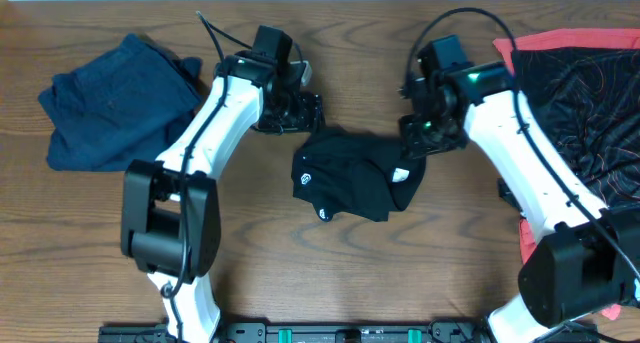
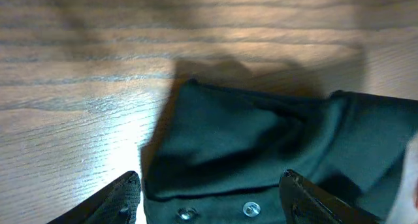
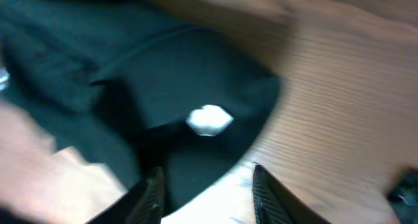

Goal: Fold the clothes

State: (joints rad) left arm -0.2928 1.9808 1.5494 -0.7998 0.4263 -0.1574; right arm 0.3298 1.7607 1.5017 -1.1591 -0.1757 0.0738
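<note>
Left arm reaches from its base at the near edge up and across; its left claw [image 1: 292, 111] is angled down at the far-left edge of the black garment [image 1: 355, 178]. Right arm mirrors it, with the right claw [image 1: 425, 138] over the garment's far-right corner.

The black garment lies crumpled mid-counter [image 1: 330, 273], between both claws. A blue garment [image 1: 115, 103] is loosely folded at far left. A red-and-black garment [image 1: 590, 93] is at far right, partly under the right arm and cut off by the frame edge.

Left wrist view: left claw [image 2: 212, 208] fingers are wide apart, with the garment [image 2: 261, 145] edge sitting between them. Two metal snaps [image 2: 250, 208] show at the bottom edge. I cannot tell whether the tips touch the cloth.

Right wrist view is blurred. Right claw [image 3: 208, 194] fingers are spread, with dark cloth [image 3: 163, 80] between and beyond them.

A white tag [image 3: 209, 119] shows there and in the overhead view [image 1: 400, 174]; any text is unreadable. Two small white logos [image 1: 307, 179] sit on the garment's left side, too small to read.
</note>
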